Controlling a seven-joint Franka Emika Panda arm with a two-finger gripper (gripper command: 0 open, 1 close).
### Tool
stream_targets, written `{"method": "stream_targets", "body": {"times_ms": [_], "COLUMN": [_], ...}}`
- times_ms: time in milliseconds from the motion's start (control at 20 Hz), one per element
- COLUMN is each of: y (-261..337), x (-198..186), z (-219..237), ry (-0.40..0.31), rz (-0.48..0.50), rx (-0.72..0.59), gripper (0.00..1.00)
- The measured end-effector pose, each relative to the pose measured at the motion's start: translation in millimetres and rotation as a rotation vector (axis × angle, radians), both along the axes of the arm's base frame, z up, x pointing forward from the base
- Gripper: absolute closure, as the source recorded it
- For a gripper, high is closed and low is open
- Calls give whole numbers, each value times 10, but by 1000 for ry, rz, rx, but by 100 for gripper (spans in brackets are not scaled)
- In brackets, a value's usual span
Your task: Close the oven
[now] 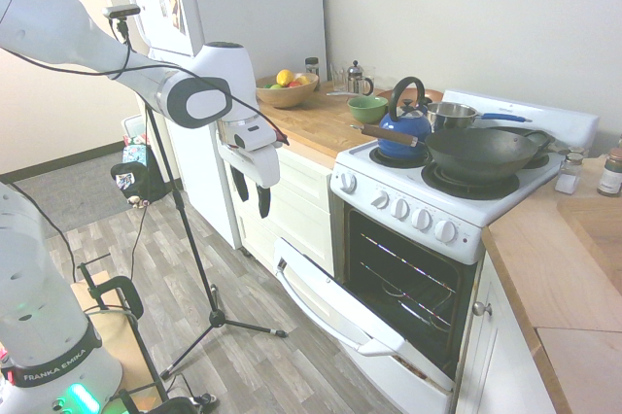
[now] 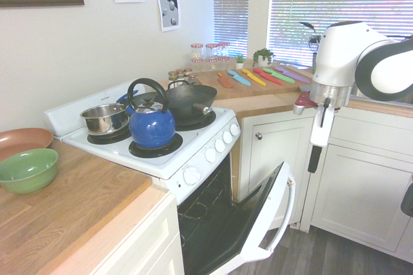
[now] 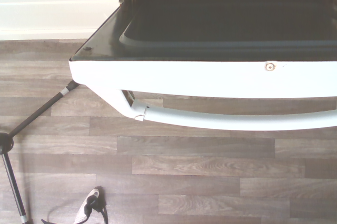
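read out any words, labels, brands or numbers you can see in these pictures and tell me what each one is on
"FRANKA EMIKA": on the black band around the white robot arm's base, first exterior view.
Papers on the fridge: print too small to read.
Spice jars by the window: labels unreadable.
Oven knobs: no legible markings.

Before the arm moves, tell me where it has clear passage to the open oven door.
Bare wood floor lies between the gripper and the white oven door, under its bar handle. Crowded: the stovetop with blue kettle and black wok.
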State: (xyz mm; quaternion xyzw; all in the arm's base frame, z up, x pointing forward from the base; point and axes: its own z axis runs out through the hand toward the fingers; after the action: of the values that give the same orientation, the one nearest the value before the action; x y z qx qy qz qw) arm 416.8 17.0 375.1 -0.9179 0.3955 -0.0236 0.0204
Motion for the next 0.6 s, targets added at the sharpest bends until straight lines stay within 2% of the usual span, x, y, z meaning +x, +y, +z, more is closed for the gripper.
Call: {"method": "stream_targets", "body": {"times_ms": [150, 250, 600], "y": [-2, -6, -184], "x": [10, 19, 61], "z": [-39, -166, -962], "ry": [10, 41, 146], "rz": [-4, -10, -65], "rx": [-8, -7, 6], "gripper": [0, 0, 0]}}
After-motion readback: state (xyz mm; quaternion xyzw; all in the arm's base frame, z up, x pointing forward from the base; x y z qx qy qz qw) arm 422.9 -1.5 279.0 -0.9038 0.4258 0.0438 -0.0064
